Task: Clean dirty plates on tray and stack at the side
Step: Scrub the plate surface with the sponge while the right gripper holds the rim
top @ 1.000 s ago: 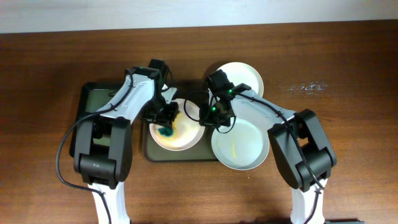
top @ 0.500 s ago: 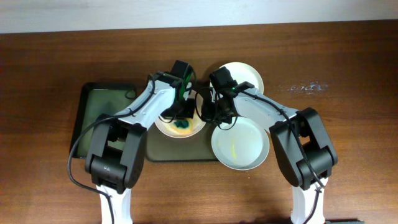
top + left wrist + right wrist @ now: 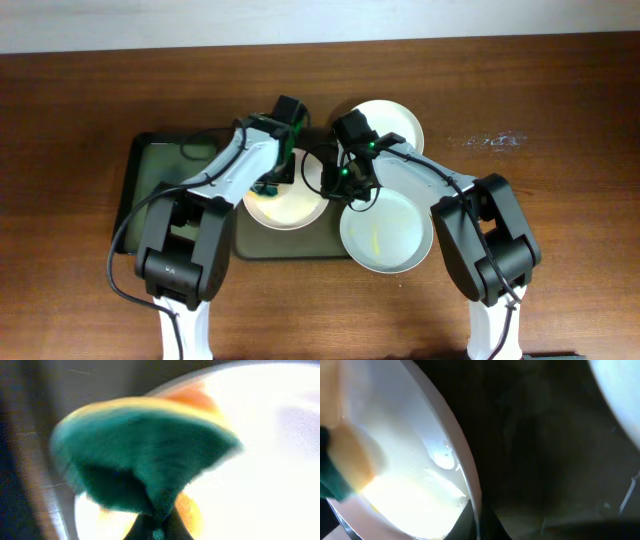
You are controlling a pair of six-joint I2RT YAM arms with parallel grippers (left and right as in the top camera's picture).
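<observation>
3 white plates [image 3: 290, 210] are in play on the wooden table [image 3: 560, 220]. The middle plate [image 3: 300, 212] lies on the olive-brown tray [image 3: 290, 252]. A smeared plate [image 3: 388, 235], marked with a yellow streak, sits at the tray's 4 o'clock and seems to overlap its edge. The third plate [image 3: 395, 122] rests off the tray at 1 o'clock, probably where the stack begins.

The left gripper [image 3: 270, 182] is pinched on a green-and-yellow sponge [image 3: 266, 188] set at the middle plate's 10 o'clock, which reads as scrubbing. The right gripper [image 3: 338, 182] is clamped on that plate's rim at 2 o'clock, likely to stop it sliding or turning under the sponge's push.

From overhead, the wrists hide both grips. The left wrist view, though blurred, shows the sponge [image 3: 145, 455] bunched between the fingertips over the bright plate. The right wrist view shows the rim nipped in the right gripper [image 3: 477, 525]. It also shows glossy wet patches and pale yellow residue on the plate's inner face, with the sponge [image 3: 340, 465] at its 9 o'clock. The overhead view misses that detail.
</observation>
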